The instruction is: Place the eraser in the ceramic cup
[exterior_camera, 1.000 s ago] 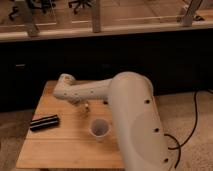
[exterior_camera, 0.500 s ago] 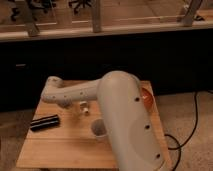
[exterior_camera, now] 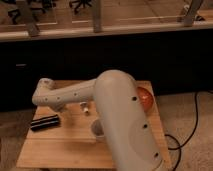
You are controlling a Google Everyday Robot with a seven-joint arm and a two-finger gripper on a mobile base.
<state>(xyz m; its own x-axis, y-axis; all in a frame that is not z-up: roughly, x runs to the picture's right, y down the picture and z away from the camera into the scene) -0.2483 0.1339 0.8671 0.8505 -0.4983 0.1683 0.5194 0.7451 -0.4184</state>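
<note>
Arm (exterior_camera: 75, 92) swung left, end effector hidden beneath, eraser (exterior_camera: 45, 122) near table (exterior_camera: 60, 146) edge

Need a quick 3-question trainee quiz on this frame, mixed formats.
1. True or false: the tool, under the arm's left end above the table, holds the eraser.
2. What partly hides the ceramic cup? A) the arm B) the eraser C) a box
3. Fill in: in the picture, the eraser lies ____ of the cup.
Key: 1 false; 2 A; 3 left.
</note>
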